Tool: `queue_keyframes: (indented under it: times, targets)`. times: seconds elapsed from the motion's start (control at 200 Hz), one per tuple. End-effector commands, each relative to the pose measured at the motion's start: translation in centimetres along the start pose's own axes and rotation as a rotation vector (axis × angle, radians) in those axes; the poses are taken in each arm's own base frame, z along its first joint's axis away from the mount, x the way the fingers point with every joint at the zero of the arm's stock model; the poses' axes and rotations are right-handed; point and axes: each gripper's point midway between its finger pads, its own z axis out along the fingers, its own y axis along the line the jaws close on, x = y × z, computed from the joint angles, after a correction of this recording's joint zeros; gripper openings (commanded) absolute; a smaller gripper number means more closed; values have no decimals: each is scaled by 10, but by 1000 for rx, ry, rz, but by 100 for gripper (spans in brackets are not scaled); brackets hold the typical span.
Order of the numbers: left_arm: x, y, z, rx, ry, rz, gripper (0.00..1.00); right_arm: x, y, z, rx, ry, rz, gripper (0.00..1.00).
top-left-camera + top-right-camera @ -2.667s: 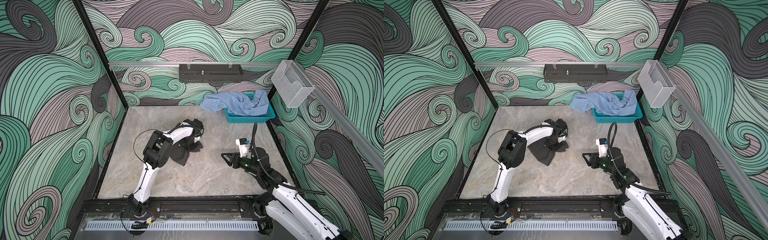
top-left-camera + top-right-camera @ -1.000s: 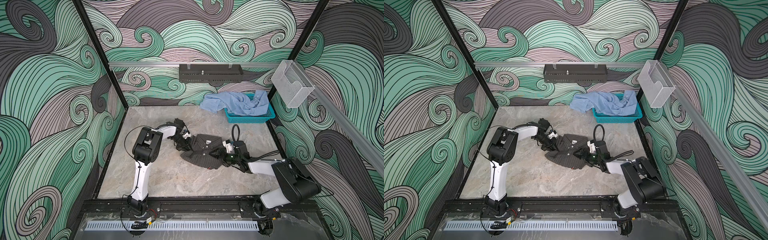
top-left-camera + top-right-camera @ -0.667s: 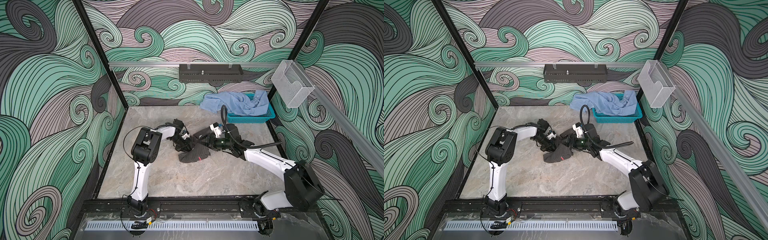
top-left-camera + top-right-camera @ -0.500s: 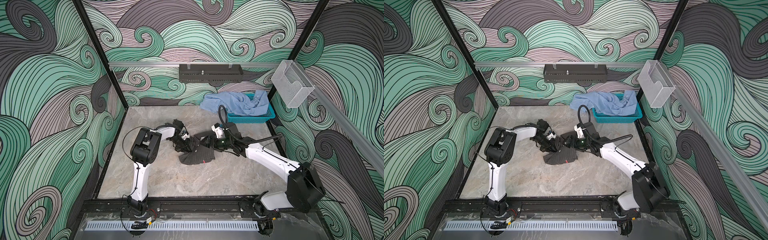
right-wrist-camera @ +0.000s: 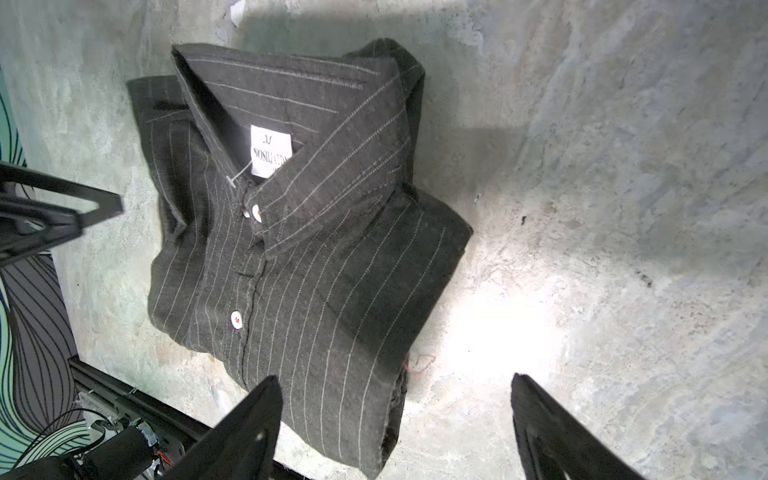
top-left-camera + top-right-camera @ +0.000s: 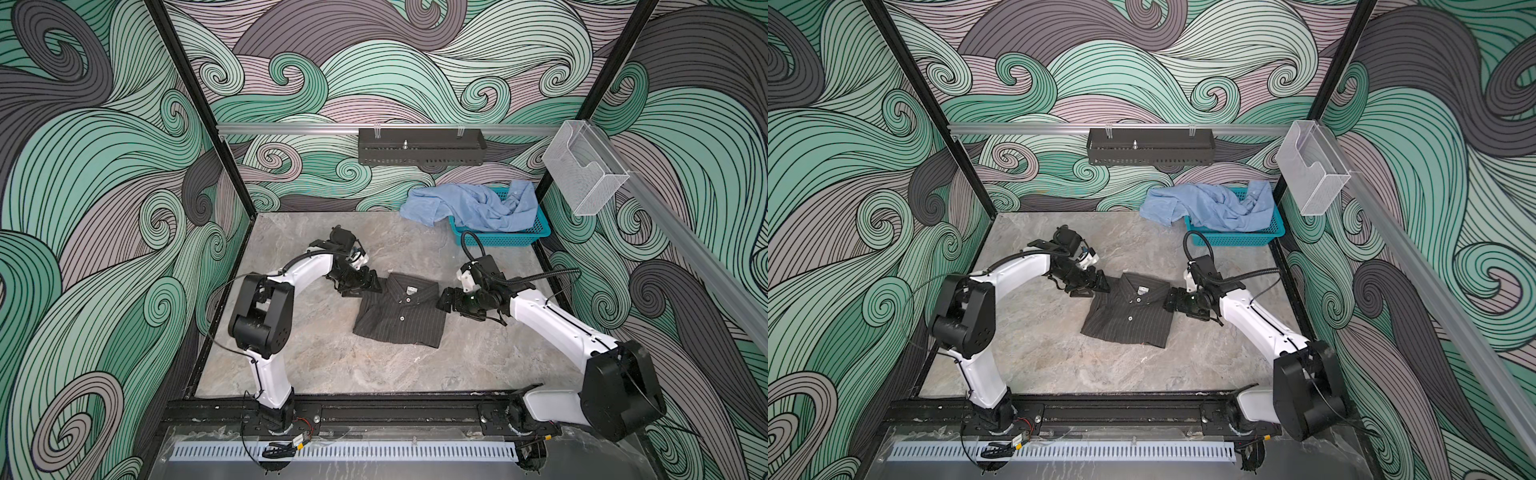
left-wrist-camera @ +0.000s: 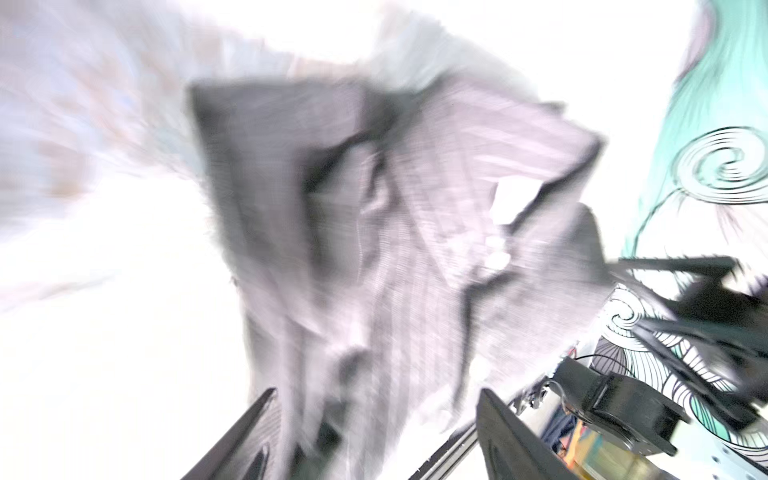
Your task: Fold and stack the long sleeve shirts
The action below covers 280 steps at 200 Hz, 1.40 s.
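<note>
Looking down in both top views, the dark pinstriped shirt [image 6: 399, 316] lies folded but skewed and rumpled at the centre of the frame on the grey marble table [image 6: 332, 365], collar [image 6: 409, 286] toward the top. The left gripper [image 6: 361, 286] sits at its upper left corner and the right gripper [image 6: 446, 303] at its upper right edge.

In the right wrist view the claw is spread wide, with only bare table and the shirt's edge between the jaws, so it's open and carrying nothing. The left wrist view is badly blurred and washed out, but its two fingers [image 7: 245, 436] stand well apart too. That claw is open as well, with the cloth lying beyond it.

My read is that this fold still needs straightening and smoothing. Each claw should then lift up and off before swinging away, so no fingertip drags the collar or flips a layer.

The light blue shirt [image 6: 478, 205] sits crumpled in the teal basket [image 6: 536, 233] at upper right, one end spilling over the rim. I'd say that one comes next.

As for writing, a white neck label [image 5: 271, 156] shows a size "M". The line below it is turned round and I can't read it for sure.
</note>
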Motion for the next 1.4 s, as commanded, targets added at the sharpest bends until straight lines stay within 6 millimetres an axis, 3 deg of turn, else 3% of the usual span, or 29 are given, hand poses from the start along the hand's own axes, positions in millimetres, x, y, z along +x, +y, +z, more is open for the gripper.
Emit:
queue_keyframes:
  times: [0.0, 0.11, 0.185, 0.405, 0.565, 0.635, 0.811, 0.861, 0.991, 1.116, 1.231, 1.306, 1.396]
  targets:
    - [-1, -9, -28, -24, -51, 40, 76, -10, 7, 8, -71, 1, -35, 84]
    - [-1, -7, -18, -4, -23, 19, 73, -18, 4, 30, -110, 44, 12, 79]
    - [-3, -7, -6, 14, 20, -4, 68, -25, 7, 38, -139, 41, 19, 70]
    - [-20, 12, 29, -36, 72, -38, 62, -44, 15, 40, -159, 2, -5, 33]
    - [-23, 26, 45, -91, 100, -48, 60, -51, 16, 39, -129, -15, -48, 21]
    - [-26, 33, 49, -120, 110, -48, 51, -50, 16, 39, -120, -15, -71, 18]
    - [-30, 43, 58, -163, 139, -48, 18, -49, 20, 38, -93, -13, -141, 15]
    - [-31, 44, 56, -179, 135, -44, 0, -50, 22, 35, -84, -21, -166, 14]
    - [-29, 38, 32, -204, 88, 3, 0, -54, 34, 25, -70, -63, -273, 12]
    - [-26, 20, -10, -204, -28, 80, 0, -60, 49, 11, -80, -141, -373, 9]
    - [-19, 22, -38, -239, -133, 105, 0, -70, 58, 6, -96, -217, -432, 6]
    - [-16, 33, -40, -279, -165, 100, 0, -76, 58, 11, -88, -225, -439, 7]
    - [-19, 46, -24, -259, -153, 62, 0, -82, 56, 25, -75, -202, -432, 8]
